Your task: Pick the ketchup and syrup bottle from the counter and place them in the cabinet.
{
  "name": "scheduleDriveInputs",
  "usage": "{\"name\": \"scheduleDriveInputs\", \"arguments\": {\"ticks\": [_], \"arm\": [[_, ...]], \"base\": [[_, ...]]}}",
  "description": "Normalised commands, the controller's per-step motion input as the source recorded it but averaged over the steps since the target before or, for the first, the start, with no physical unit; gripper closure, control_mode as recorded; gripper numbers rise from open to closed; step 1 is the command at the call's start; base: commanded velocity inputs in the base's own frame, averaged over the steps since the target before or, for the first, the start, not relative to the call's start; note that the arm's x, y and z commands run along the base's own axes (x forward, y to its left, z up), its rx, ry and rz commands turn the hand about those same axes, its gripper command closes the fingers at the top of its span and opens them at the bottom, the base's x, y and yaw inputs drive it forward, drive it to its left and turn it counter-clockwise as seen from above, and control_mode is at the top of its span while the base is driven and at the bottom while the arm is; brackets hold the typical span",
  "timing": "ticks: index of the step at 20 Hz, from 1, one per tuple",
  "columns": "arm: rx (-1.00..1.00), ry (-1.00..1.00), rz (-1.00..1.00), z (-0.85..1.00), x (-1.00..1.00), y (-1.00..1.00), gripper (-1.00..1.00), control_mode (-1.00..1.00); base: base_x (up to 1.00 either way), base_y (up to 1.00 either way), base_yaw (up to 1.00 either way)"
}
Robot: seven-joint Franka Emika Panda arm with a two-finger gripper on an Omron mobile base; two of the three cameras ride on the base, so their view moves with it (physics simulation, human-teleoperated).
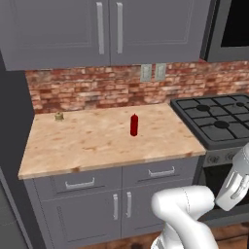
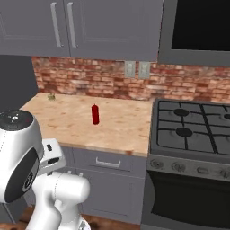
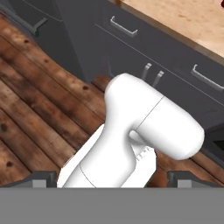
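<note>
On the counter [image 1: 97, 141] in the left base view, the ketchup [image 1: 134, 125] stands upright near the middle, a bit toward the stove-side edge, w/ bare wood all round it. A small brownish-green item [image 1: 59, 116], too small to identify, sits at the back left corner by the brick wall [image 1: 97, 90]. Wall cabinets [image 1: 104, 29] hang above; grey drawers [image 1: 80, 184] w/ silver handles run under the counter's front edge. The stove [image 1: 219, 121] adjoins the counter's right edge.

In the right base view the ketchup [image 2: 95, 114] is again upright, mid-counter [image 2: 112, 130], well apart from the stove [image 2: 193, 130] at the right edge. The small item [image 2: 51, 96] is at the far left back corner.

In the hand view the camera looks down at the wooden floor [image 3: 35, 109] & the drawer fronts [image 3: 144, 48] below the counter [image 3: 192, 17] edge. The gripper [image 3: 112, 178] has its two dark fingertips [image 3: 43, 178] spread as wide as they go, at opposite sides of the bottom, nothing between them but the robot's own body.
</note>
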Motion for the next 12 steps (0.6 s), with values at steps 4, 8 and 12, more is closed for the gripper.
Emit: {"name": "scheduleDriveInputs", "arguments": {"ticks": [4,8,12], "arm": [[0.0,0.0,0.0,0.0,0.0,0.0,-1.0,1.0],[0.0,0.0,0.0,0.0,0.0,0.0,-1.0,1.0],[0.0,0.0,0.0,0.0,0.0,0.0,-1.0,1.0]], "base": [[0.0,0.3,0.01],[0.0,0.28,0.01],[0.19,0.03,0.0]]}}
